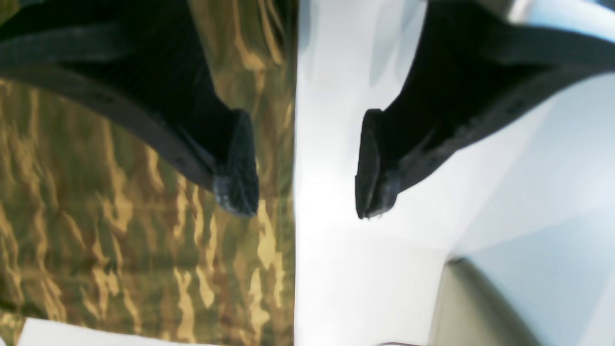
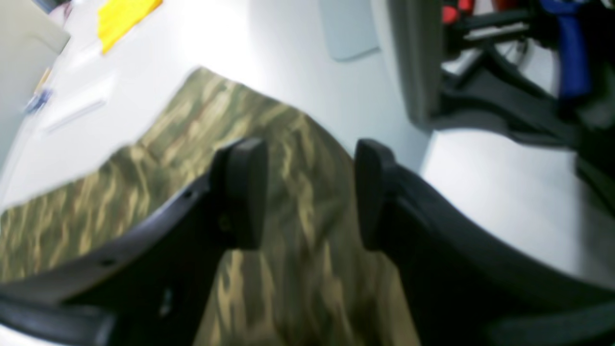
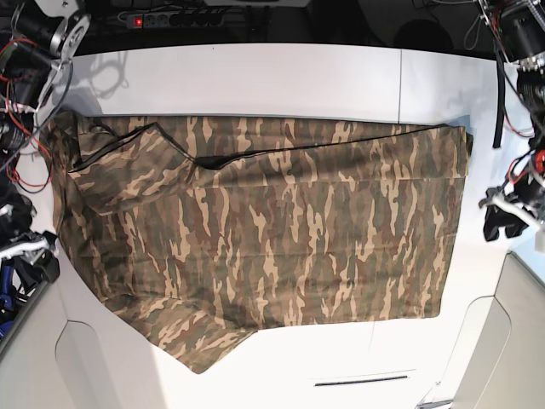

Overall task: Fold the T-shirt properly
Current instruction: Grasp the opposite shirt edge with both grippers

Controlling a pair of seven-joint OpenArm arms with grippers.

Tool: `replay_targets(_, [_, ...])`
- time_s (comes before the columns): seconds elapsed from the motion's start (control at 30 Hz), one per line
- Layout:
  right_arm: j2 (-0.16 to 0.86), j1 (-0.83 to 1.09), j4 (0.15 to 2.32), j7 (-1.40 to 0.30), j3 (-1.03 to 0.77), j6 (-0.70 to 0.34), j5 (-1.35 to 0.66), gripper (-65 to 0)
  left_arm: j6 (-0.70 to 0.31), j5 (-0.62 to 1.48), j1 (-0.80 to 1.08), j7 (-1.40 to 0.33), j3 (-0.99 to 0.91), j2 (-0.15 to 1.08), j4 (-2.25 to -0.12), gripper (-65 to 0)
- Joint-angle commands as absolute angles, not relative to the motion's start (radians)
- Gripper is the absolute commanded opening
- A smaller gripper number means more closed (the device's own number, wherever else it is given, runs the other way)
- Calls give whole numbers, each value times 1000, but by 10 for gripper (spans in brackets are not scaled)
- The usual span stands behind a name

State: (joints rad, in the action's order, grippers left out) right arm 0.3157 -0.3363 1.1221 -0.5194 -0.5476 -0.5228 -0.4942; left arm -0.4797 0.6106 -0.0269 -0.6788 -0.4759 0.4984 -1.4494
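The camouflage T-shirt (image 3: 264,230) lies spread flat on the white table (image 3: 281,81), one sleeve at the front left and its top edge folded over at the back left. My left gripper (image 1: 305,178) is open and empty, hovering over the shirt's straight edge (image 1: 144,230). One finger (image 1: 238,163) is above cloth, the other above bare table. In the base view it (image 3: 502,219) sits just off the shirt's right side. My right gripper (image 2: 307,192) is open and empty above the shirt (image 2: 298,259). In the base view it (image 3: 32,260) is at the shirt's left side.
A yellow item (image 2: 125,17) lies far off on the table in the right wrist view. Arm bases and cables crowd the back corners (image 3: 34,51). Bare table lies behind the shirt. A thin slot (image 3: 362,379) marks the table's front.
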Motion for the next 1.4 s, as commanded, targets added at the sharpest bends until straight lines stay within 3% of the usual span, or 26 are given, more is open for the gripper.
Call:
replay_targets(0.0, [336, -391, 1100, -479, -543, -523, -492, -359, -483, 621, -76, -646, -460, 529, -1422, -297])
replay_targets(0.1, [336, -468, 985, -426, -518, -523, -421, -359, -483, 580, -177, -614, -393, 540, -1293, -288])
replay_targets(0.23, [336, -545, 830, -308, -464, -484, -358, -359, -484, 579, -326, -601, -295, 549, -1089, -181])
replay_targets(0.47, [336, -590, 638, -118, -376, -406, -249, -359, -448, 449, -549, -435, -145, 548, -725, -179])
replay_targets(0.63, [336, -590, 587, -103, -371, -369, -242, -359, -438, 443, -642, -414, -110, 536, -537, -179])
replay_targets(0.97, [350, -590, 517, -64, -371, -316, -183, -359, -438, 421, -645, -415, -110, 484, -506, -180])
replay_targets(1.37, [379, -587, 479, -52, -371, -342, -183, -359, -438, 421, -645, -419, -110, 479, -506, -180])
